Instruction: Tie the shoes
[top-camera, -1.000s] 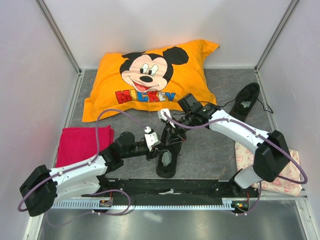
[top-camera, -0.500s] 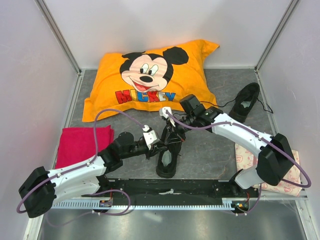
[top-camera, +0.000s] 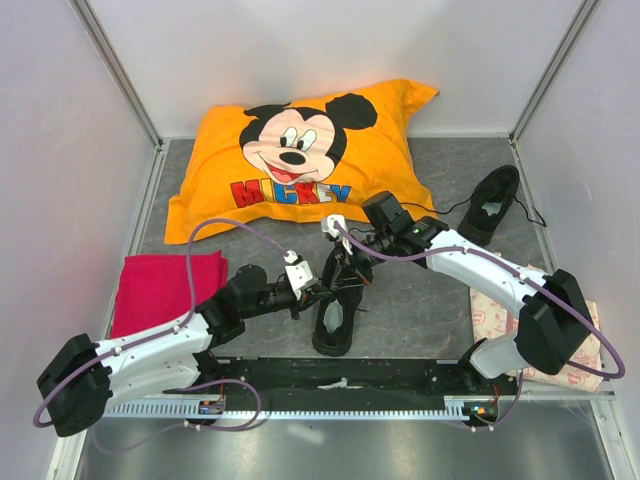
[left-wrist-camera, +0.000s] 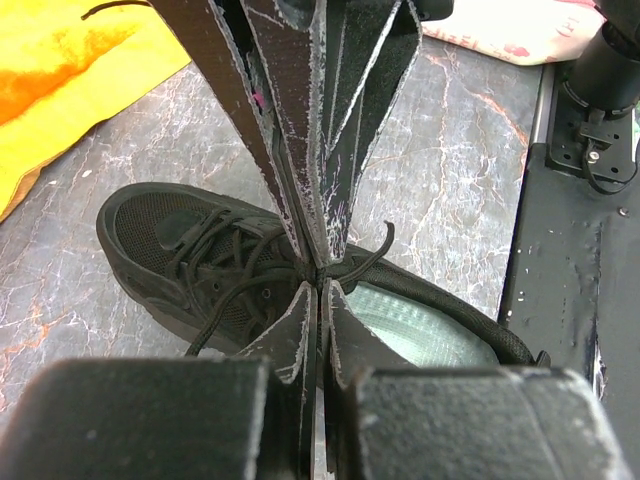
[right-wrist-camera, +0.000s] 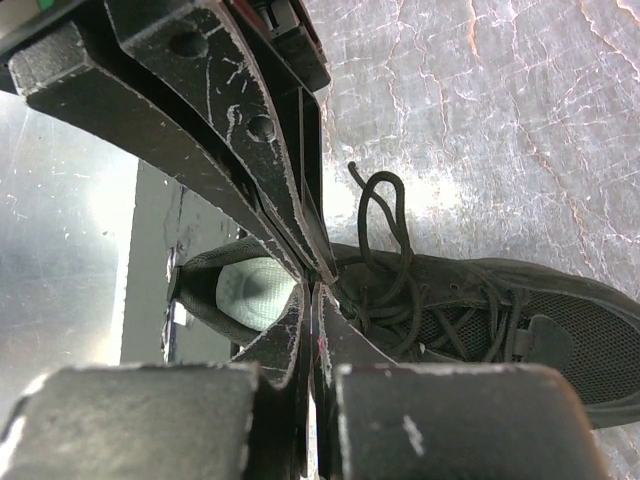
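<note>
One black shoe (top-camera: 334, 318) lies at the table's near middle, toe away from the arm bases, pale insole (left-wrist-camera: 412, 322) showing. Its thin laces (right-wrist-camera: 386, 214) lie in loose loops over the tongue. My left gripper (top-camera: 323, 291) and right gripper (top-camera: 346, 270) meet tip to tip over the shoe's lace area. In the left wrist view my left gripper (left-wrist-camera: 320, 285) is shut, with a lace strand at its tips. In the right wrist view my right gripper (right-wrist-camera: 314, 290) is shut at the same spot on the shoe (right-wrist-camera: 500, 320). The second shoe (top-camera: 490, 205) lies at the back right with its laces trailing.
An orange Mickey pillow (top-camera: 300, 160) fills the back middle. A red cloth (top-camera: 165, 285) lies at the left. A white pink-printed packet (top-camera: 565, 345) lies at the right under the right arm. A black base plate (top-camera: 340, 378) runs along the near edge. Walls enclose three sides.
Both grippers have shifted slightly and stayed together over the near shoe, and the left one has shut. The shoes have not moved.
</note>
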